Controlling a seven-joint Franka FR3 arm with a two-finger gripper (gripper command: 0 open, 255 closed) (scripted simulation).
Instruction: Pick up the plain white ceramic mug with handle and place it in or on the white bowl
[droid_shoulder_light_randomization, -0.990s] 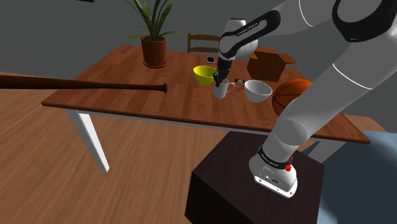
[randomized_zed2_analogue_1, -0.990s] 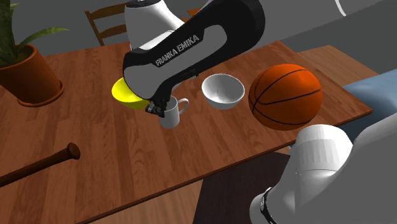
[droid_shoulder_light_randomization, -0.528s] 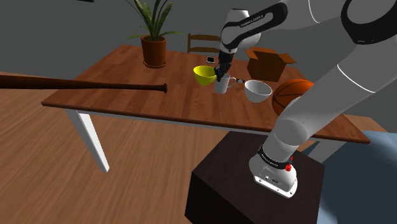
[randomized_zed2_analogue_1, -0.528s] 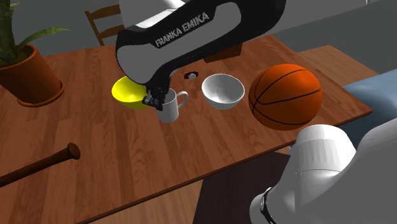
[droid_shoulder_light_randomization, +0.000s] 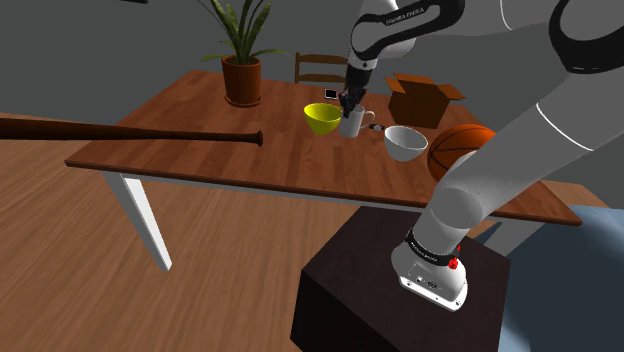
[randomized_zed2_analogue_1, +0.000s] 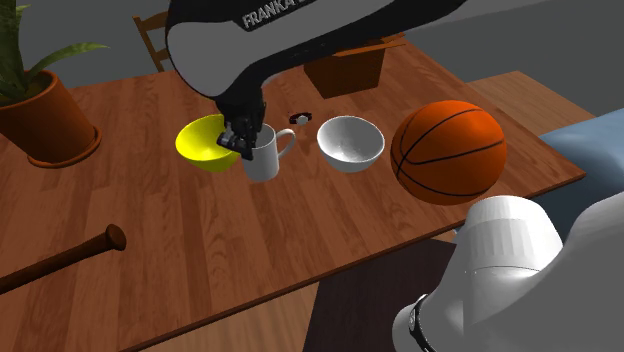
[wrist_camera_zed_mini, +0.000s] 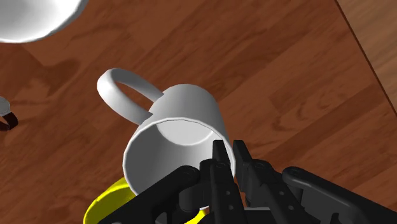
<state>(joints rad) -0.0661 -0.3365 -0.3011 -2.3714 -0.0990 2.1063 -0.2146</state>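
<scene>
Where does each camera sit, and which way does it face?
Shoulder view: beside and behind the stand, facing down over the table; stand and arm show.
Second exterior view: high near the stand, facing down at the table; arm shows.
Wrist view: at the arm's end, facing down along the fingers clasping the mug.
All share mug, yellow bowl.

- The yellow bowl (randomized_zed2_analogue_1: 205, 143) sits just beside the jaws, opposite the handle of the mug (randomized_zed2_analogue_1: 262, 160).
- Handle side: bare tabletop (randomized_zed2_analogue_1: 200, 230), then the white bowl (randomized_zed2_analogue_1: 350, 143), with the basketball (randomized_zed2_analogue_1: 448, 152) beyond it.
</scene>
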